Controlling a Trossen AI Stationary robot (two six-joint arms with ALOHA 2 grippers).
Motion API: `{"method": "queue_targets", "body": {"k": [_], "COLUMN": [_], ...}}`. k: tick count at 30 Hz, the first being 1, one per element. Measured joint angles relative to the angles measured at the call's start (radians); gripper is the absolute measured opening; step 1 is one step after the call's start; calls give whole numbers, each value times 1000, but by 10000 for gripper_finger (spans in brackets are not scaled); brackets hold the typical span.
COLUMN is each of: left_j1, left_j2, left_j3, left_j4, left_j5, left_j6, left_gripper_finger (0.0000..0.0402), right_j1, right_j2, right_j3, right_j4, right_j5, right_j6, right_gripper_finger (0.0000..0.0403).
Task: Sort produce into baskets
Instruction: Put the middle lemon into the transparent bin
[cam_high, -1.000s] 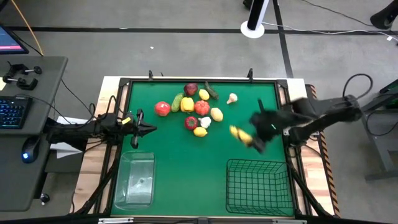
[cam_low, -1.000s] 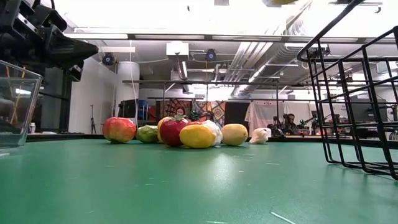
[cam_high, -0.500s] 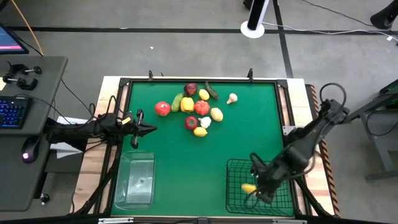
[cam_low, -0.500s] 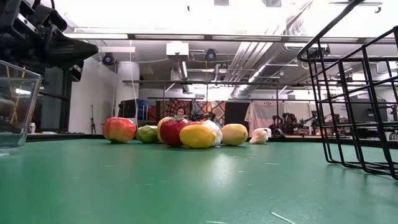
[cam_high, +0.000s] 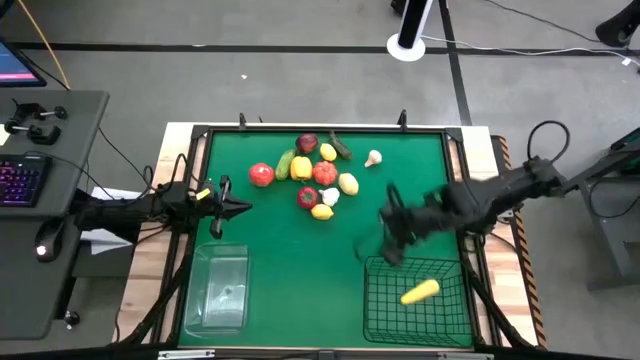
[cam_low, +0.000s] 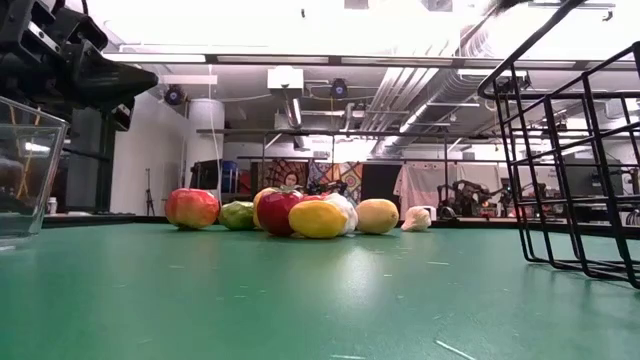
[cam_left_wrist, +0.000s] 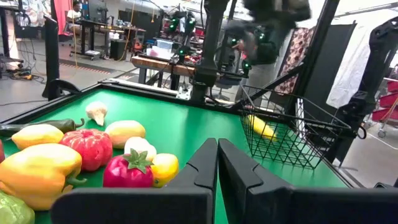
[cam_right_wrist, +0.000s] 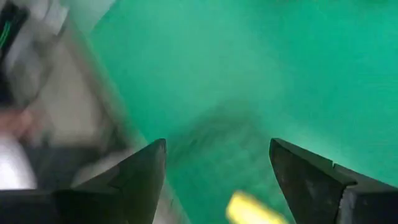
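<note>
1. R gripper (cam_high: 388, 238): I'm seeing it hanging over the green mat right of centre in the high view, just above the top-left corner of the wire basket (cam_high: 372, 300). In the R wrist view its fingers (cam_right_wrist: 144, 174) are standing well apart w/ nothing between them.
2. Yellow piece of produce (cam_high: 419, 291): it's lying inside the wire basket, lower right of the high view, tilted. The L wrist view is also showing it through the mesh.
3. R arm: it's reaching in from the right edge of the high view, across the table (cam_high: 330, 250) edge.
4. L gripper (cam_high: 243, 208): I'm reading it as waiting at the left-centre edge of the mat in the high view, pointing right. In the L wrist view its fingers (cam_left_wrist: 202, 168) are pressed together, holding nothing.
5. Clear bin (cam_high: 219, 287): it's sitting lower left in the high view, just below the L gripper.
6. Produce pile (cam_high: 315, 172): it's clustered upper centre of the high view – red tomato (cam_high: 261, 174) at the left end, yellow pepper (cam_high: 301, 167) and other red, yellow and green pcs bunched close together. White garlic (cam_high: 373, 157) is lying a bit apart to the right of the cluster.
7. Low view: the same pile is sitting mid-frame on the mat, w/ the wire basket at the right edge.
</note>
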Motion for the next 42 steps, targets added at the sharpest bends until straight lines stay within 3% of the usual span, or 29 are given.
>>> {"method": "queue_targets", "body": {"k": [9, 14, 17, 25, 32, 37, 42], "left_j1": [0, 0, 0, 0, 0, 0, 0], "left_j2": [0, 0, 0, 0, 0, 0, 0], "left_j3": [0, 0, 0, 0, 0, 0, 0], "left_j4": [0, 0, 0, 0, 0, 0, 0], "left_j5": [0, 0, 0, 0, 0, 0, 0], "left_j6": [0, 0, 0, 0, 0, 0, 0], "left_gripper_finger": [1, 1, 1, 1, 1, 1, 1], "right_j1": [-486, -628, -648, -626, -620, -621, -609], "right_j2": [196, 373, 443, 531, 569, 533, 381], "right_j3": [-86, -89, -89, -89, -88, -88, -74], "right_j4": [163, 235, 258, 353, 438, 390, 371], "right_j5": [94, -44, -92, -45, 60, 61, 88], "right_j6": [-283, -408, -452, -473, -469, -476, -517], "right_gripper_finger": [277, 277, 277, 277, 270, 193, 188]}}
